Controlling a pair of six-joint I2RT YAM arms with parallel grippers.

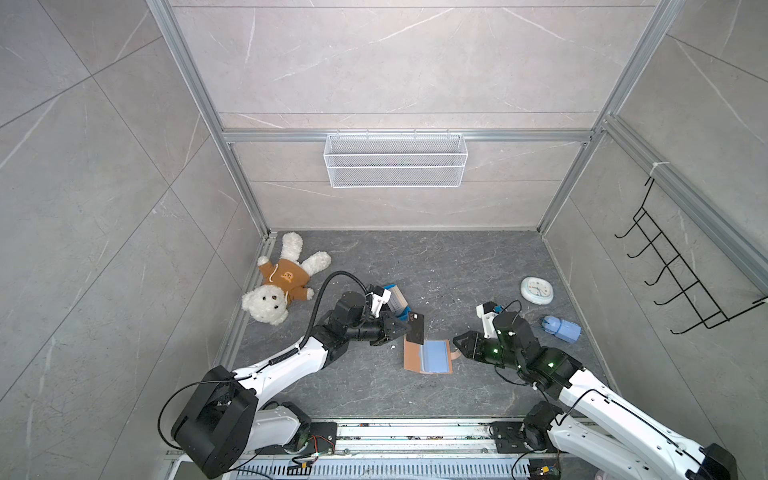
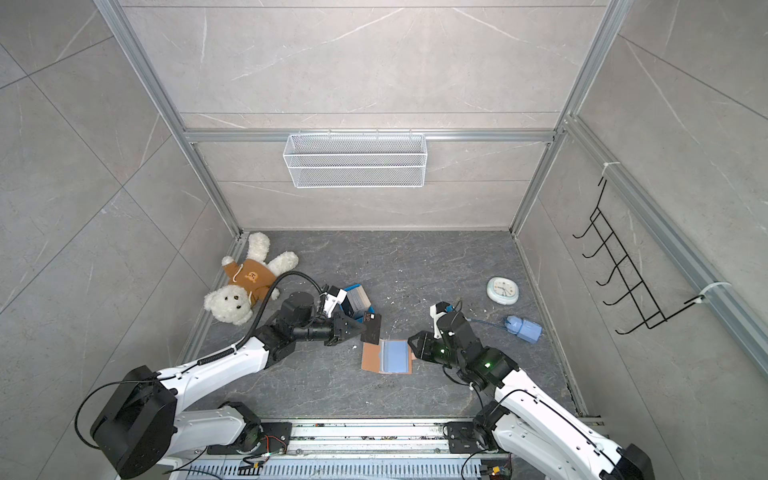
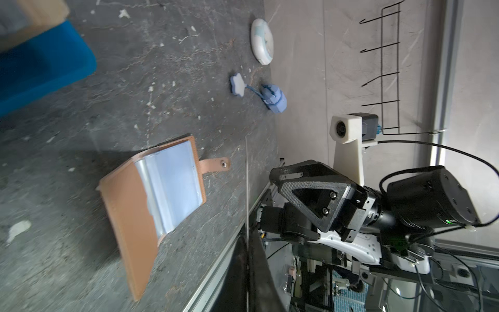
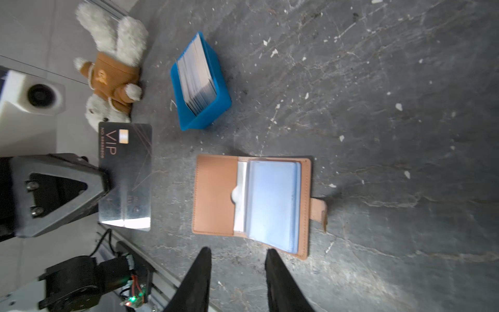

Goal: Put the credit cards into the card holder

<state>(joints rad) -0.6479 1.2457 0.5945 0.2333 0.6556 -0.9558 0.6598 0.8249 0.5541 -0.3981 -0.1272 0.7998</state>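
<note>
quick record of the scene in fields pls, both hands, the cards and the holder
left hand: shut on black VIP card, beside the holder's tan cover
right hand: open, empty, by the holder's strap
card holder: lying open on table, clear sleeves showing, strap undone
spare cards: stacked on edge in blue tray
other: teddy bear, clock

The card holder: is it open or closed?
Open. The card holder lies spread flat, clear sleeves exposed, snap strap unfastened at one side.
</note>
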